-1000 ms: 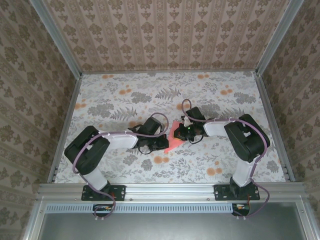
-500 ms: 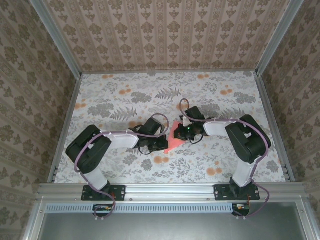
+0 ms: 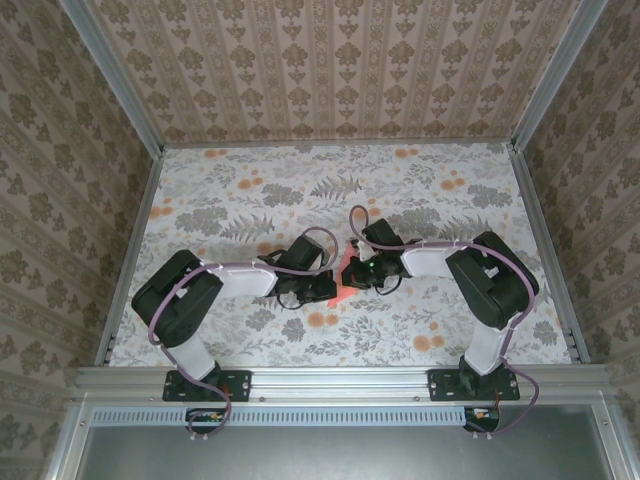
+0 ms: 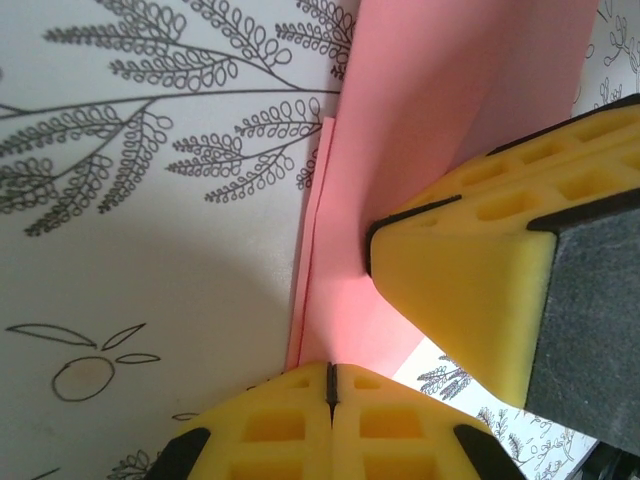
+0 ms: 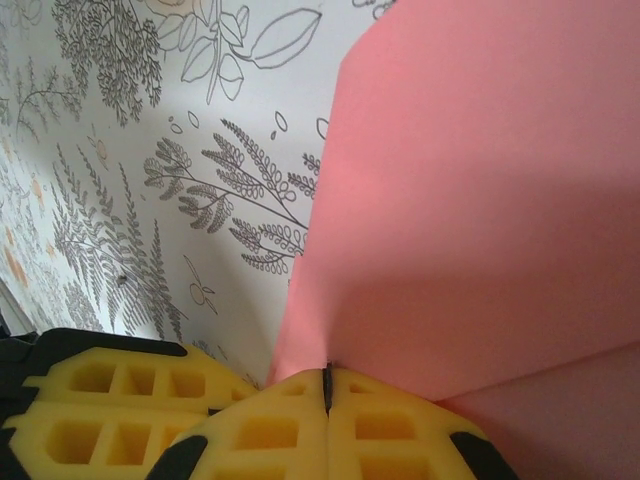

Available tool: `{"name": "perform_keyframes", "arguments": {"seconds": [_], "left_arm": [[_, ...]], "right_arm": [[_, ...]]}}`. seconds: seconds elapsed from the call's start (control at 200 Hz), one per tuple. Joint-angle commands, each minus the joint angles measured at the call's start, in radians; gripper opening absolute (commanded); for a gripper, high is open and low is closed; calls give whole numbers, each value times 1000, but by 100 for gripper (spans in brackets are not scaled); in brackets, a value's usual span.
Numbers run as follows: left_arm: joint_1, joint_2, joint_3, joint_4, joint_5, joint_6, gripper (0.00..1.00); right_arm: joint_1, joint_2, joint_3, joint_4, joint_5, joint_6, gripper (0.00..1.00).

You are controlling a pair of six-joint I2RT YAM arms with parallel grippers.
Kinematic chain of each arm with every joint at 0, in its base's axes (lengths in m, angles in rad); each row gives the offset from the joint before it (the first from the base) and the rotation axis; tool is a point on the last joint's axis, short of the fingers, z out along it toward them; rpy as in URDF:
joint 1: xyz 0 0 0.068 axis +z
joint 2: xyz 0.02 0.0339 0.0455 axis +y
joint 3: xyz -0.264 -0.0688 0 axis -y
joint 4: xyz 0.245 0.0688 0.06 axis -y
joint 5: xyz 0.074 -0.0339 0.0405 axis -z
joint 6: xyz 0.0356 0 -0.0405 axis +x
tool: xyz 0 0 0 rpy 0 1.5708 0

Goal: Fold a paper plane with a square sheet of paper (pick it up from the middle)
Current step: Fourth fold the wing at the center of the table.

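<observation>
Pink sheet (image 3: 340,285) mid-worktop (image 3: 250,200), between both grippers. Right gripper (image 5: 327,385) fingers pressed together, sliding along folded sheet; left gripper (image 4: 330,380) likewise closed at crease end, crease running straight ahead.

**Much of the pink sheet is out of sight**

From above, the thin salmon-pink paper sheet (image 3: 338,290) is largely covered by the left gripper (image 3: 318,285) and right gripper (image 3: 352,275). Its outline is too small to read. In the left wrist view, the right gripper's yellow foam fingers (image 4: 465,290) hide its lower right. In the right wrist view it runs past the top and right edges.
</observation>
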Motion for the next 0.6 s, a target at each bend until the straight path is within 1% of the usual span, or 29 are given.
{"name": "perform_keyframes", "arguments": {"seconds": [0.0, 0.125, 0.235, 0.345, 0.465, 0.595], "left_arm": [[7, 29, -21, -138, -37, 25, 0], [7, 36, -26, -179, -46, 45, 0], [7, 46, -32, -185, -41, 49, 0], [7, 48, -34, -177, -37, 50, 0], [9, 43, -33, -164, -31, 61, 0], [9, 44, -22, -150, -23, 69, 0]], "right_arm": [[-47, 46, 26, -55, 47, -19, 0], [-154, 79, 61, -53, 61, -7, 0], [-210, 102, 114, -68, 62, -19, 0], [-247, 102, 161, -90, 75, -43, 0], [-290, 77, 168, -78, 55, -43, 0], [-281, 2, 112, -2, -7, -29, 0]]}}
